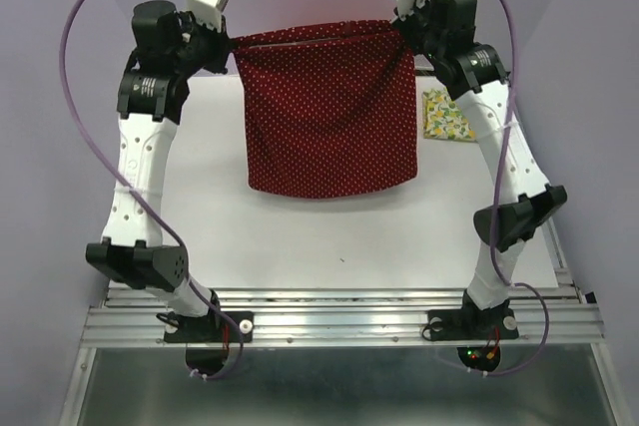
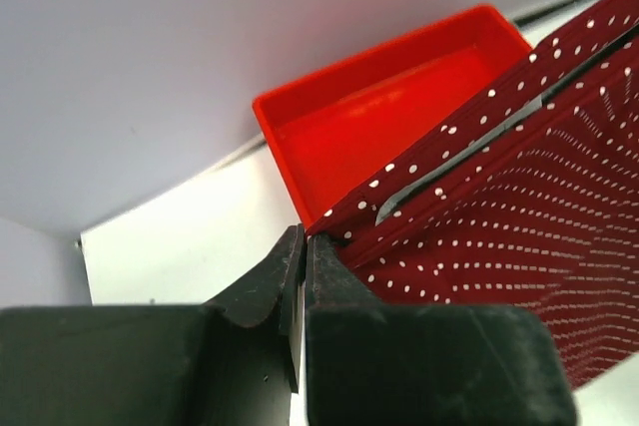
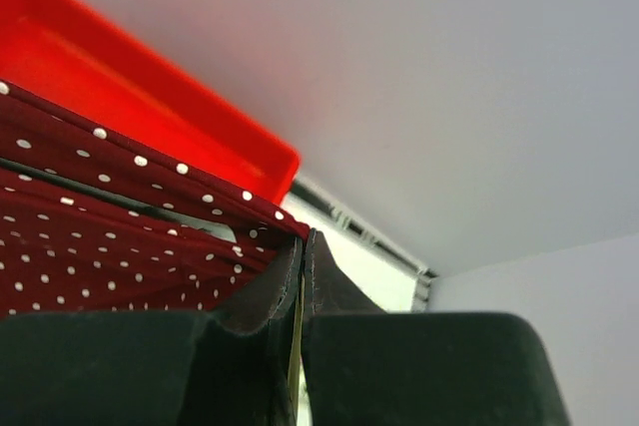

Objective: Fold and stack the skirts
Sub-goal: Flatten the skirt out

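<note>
The dark red skirt with tiny white dots hangs stretched above the table's far half, held up by its waistband at both top corners. My left gripper is shut on its left corner; the left wrist view shows the fingertips pinching that corner of the dotted skirt. On the other side my right gripper is shut on the right corner, and the right wrist view shows its fingertips clamped on the dotted skirt. The lemon-print skirt lies folded on the table at the right, beside the right arm.
A red plastic tray stands at the table's far edge behind the hanging skirt, also seen as the tray in the right wrist view. The white table top extends toward the arm bases. Grey walls enclose the back and sides.
</note>
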`<state>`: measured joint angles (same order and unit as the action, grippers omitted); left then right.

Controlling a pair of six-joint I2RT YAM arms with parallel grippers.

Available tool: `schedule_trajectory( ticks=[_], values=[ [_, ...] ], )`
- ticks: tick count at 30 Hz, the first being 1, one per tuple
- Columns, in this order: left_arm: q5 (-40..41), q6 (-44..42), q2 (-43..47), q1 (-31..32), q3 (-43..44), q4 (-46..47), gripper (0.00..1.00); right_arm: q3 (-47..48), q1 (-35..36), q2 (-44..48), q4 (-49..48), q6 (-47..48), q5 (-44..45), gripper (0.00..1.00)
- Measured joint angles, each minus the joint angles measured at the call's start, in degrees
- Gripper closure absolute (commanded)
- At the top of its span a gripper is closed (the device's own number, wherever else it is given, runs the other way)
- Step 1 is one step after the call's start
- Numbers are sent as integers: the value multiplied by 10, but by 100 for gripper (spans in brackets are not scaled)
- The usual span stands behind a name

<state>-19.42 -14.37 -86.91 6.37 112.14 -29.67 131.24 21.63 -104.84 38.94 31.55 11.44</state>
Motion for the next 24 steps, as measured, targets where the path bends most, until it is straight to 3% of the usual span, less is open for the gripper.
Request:
schedule_trajectory(
  ticks=[4,7,11,14,17,24],
  values=[
    [18,16,-95,0,119,37,100,94,-14,-91,-81,26,23,99],
    [38,24,-152,3,213,84,100,104,-15,-107,-172,45,31,99],
    [53,21,-162,4,233,177,100,105,-15,-107,-305,60,31,99],
    [57,9,-144,7,191,246,100,92,-16,-105,-383,72,23,99],
    [62,-11,-124,7,119,283,100,16,-17,-81,-415,77,14,99],
    [45,-61,-79,7,-185,294,100,-290,-28,-26,-402,61,-3,99]
  ],
)
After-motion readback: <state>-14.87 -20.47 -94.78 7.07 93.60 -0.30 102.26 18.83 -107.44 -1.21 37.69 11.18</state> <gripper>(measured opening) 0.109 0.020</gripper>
